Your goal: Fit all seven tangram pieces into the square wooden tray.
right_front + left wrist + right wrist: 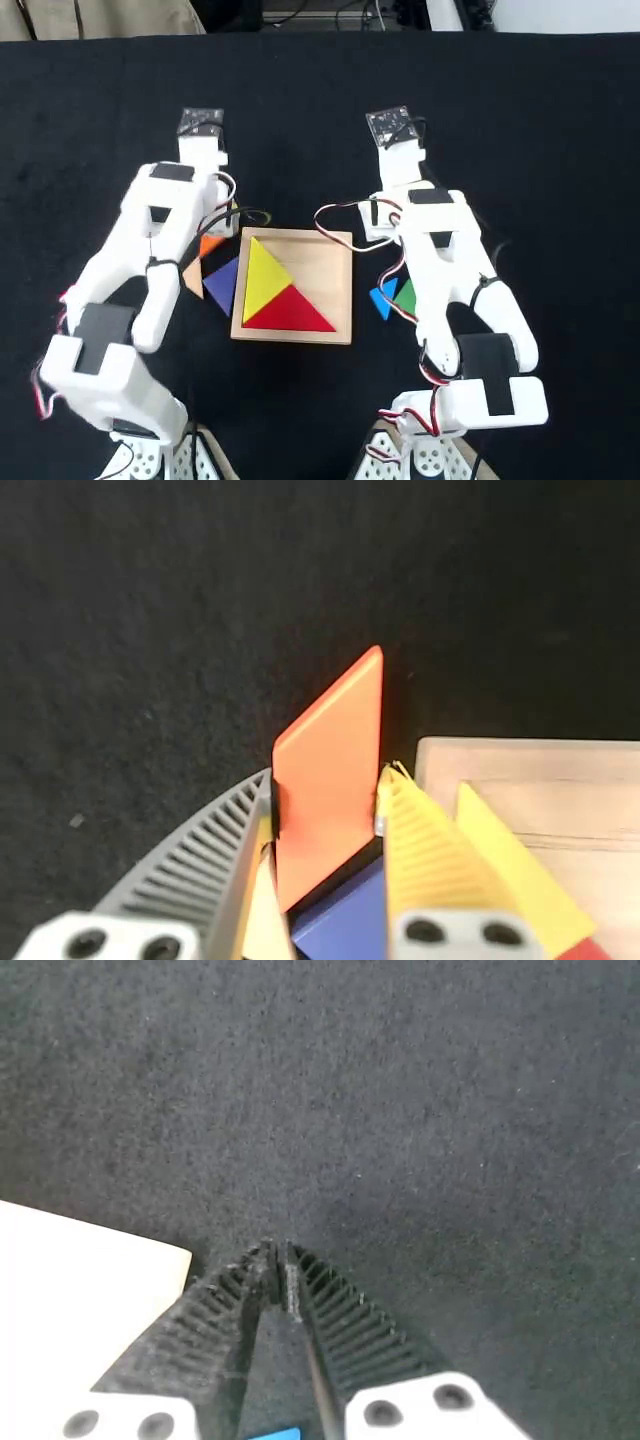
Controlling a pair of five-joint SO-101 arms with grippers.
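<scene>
Two white arms stand side by side, each folded forward from its base and reaching out over the table. The left arm (pixel 150 250) leans in at a slant, its upper links angled towards the middle. Its wrist is bent so that the left gripper (pixel 325 800) points down beneath it. The two ribbed fingers (pixel 215 855) of that gripper are clamped on either side of a flat orange piece (pixel 330 770), gripping it by its lower part. The right arm (pixel 445 270) runs straighter, with its wrist also tipped down. The right gripper (pixel 278 1260) has its dark ribbed fingers (pixel 345 1315) pressed together at the tips.
</scene>
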